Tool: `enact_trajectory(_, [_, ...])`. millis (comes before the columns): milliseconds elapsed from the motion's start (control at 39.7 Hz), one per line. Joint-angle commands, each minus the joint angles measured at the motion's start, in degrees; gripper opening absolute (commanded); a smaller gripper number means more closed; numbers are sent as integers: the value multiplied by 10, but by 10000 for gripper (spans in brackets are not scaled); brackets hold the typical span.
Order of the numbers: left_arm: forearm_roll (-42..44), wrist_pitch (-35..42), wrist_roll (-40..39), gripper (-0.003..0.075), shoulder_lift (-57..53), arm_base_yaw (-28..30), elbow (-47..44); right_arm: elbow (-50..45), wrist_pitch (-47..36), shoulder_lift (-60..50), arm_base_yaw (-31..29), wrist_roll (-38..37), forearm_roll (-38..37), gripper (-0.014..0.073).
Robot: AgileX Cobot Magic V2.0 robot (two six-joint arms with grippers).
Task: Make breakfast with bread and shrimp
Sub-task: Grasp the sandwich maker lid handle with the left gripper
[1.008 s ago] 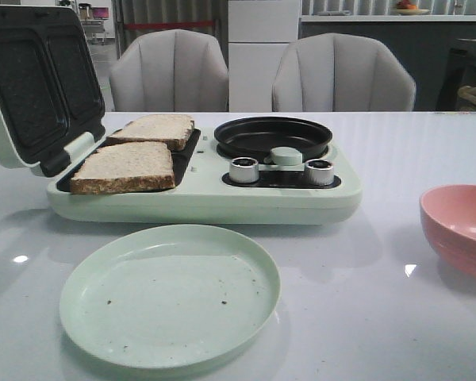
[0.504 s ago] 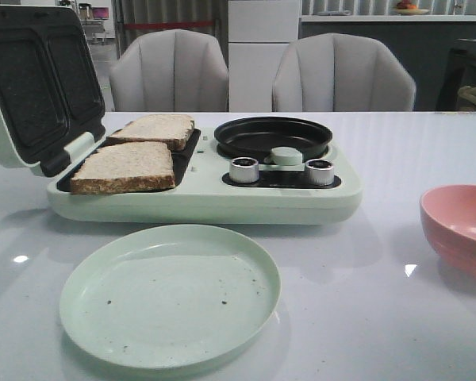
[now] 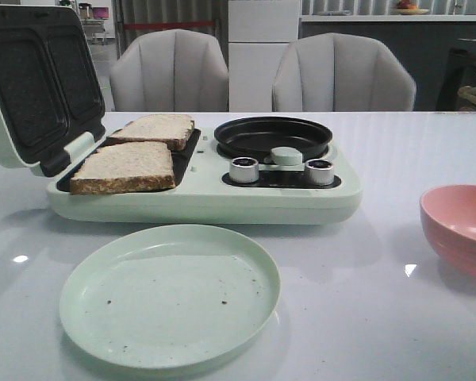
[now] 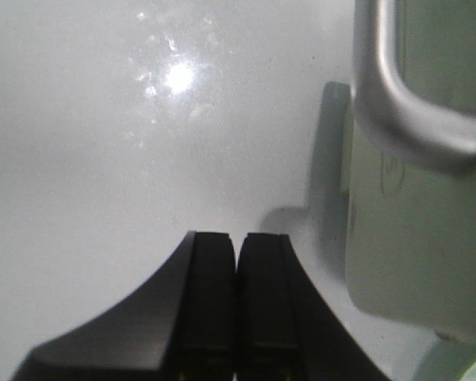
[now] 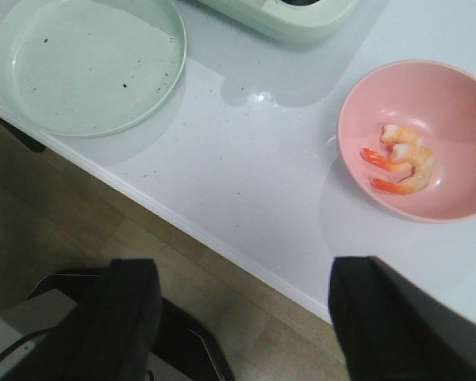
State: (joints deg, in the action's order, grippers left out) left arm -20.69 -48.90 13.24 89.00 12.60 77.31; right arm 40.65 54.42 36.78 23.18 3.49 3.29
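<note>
Two slices of bread lie side by side on the open sandwich plate of the pale green breakfast maker (image 3: 198,202), one nearer (image 3: 125,167) and one behind it (image 3: 155,128). The shrimp (image 5: 404,163), pale with orange-red tail ends, lies in the pink bowl (image 5: 452,95) at the table's right. My right gripper (image 5: 244,270) is open and empty, hovering over the table's front edge, apart from the bowl. My left gripper (image 4: 238,242) is shut on nothing, well above the white table beside the maker's metal handle (image 4: 397,111). Neither gripper shows in the front view.
The maker's lid (image 3: 32,79) stands open at the left. A black round pan (image 3: 272,136) sits in its right half, behind two knobs. A pale green plate (image 3: 170,294) with a few crumbs lies in front. The pink bowl (image 3: 460,226) is near the right edge.
</note>
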Motion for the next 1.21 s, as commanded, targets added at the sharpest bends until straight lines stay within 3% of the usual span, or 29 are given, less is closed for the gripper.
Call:
enact_trajectory(0, [-46,36,0,99,19,4,55,14,-29,-1,-2,0,-2,547])
enact_trajectory(353, [-153,13,6,99,105,4,126,14,-29,-1,-2,0,-2,547])
enact_trajectory(579, [-273,-20,112,99,105,4,126,14,-29,-1,-2,0,-2,547])
enact_trajectory(932, [-287,-47,129,99,96,-5,126,14,-29,-1,-2,0,-2,547])
enact_trajectory(1184, [-287,-63,164,99,87,-45,126,14,-29,-1,-2,0,-2,547])
